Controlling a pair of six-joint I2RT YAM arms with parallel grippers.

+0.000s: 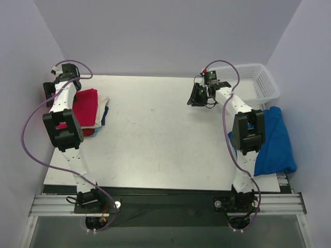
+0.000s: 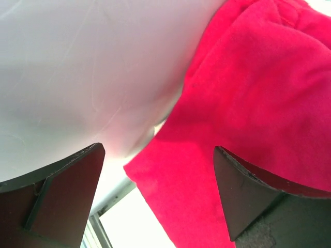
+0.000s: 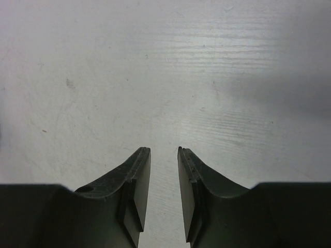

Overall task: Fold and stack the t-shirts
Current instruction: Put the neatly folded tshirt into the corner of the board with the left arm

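A folded crimson red t-shirt (image 1: 85, 106) lies at the table's left edge on top of a cream t-shirt (image 1: 104, 103) and a bit of blue cloth (image 1: 105, 117). My left gripper (image 1: 49, 93) is at the red shirt's far left side, wide open. In the left wrist view it (image 2: 160, 150) has the red shirt's edge (image 2: 258, 93) between its fingers, not pinched. A royal blue t-shirt (image 1: 274, 142) lies crumpled at the right edge, partly off the table. My right gripper (image 1: 196, 97) hovers over bare table, its jaws (image 3: 164, 150) a little apart and empty.
A white plastic lattice basket (image 1: 258, 82) stands at the back right, just beyond the right gripper. The white table (image 1: 160, 134) is walled on the left, back and right. The left wall (image 2: 77, 62) is close beside the left gripper.
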